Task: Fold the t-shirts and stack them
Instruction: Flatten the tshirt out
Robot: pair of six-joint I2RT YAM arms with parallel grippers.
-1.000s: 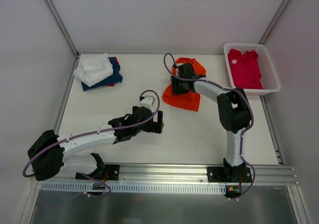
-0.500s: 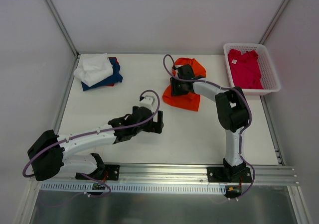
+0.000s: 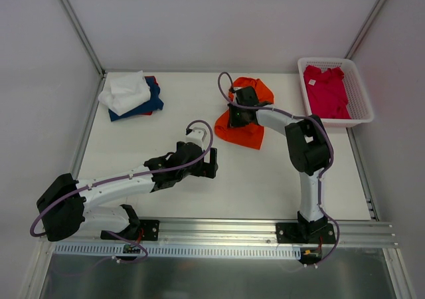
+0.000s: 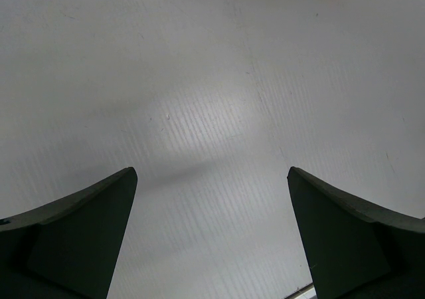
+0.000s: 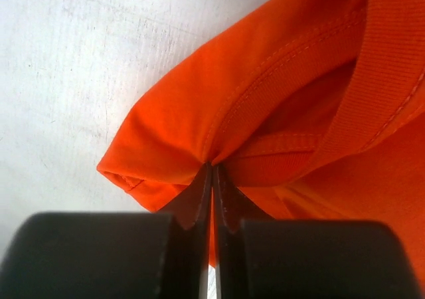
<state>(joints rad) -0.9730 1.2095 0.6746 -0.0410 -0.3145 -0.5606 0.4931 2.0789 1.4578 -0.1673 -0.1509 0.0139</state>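
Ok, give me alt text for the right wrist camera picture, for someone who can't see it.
The right tool is shut on a pinched fold of the orange t-shirt, seen close up from just behind its two dark fingers. The shirt's ribbed collar runs down the right side, and the white table fills the upper left.

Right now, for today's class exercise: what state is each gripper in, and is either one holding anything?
Left gripper: jaws wide open, holding nothing.
Right gripper: jaws shut on a fold of the orange t-shirt.
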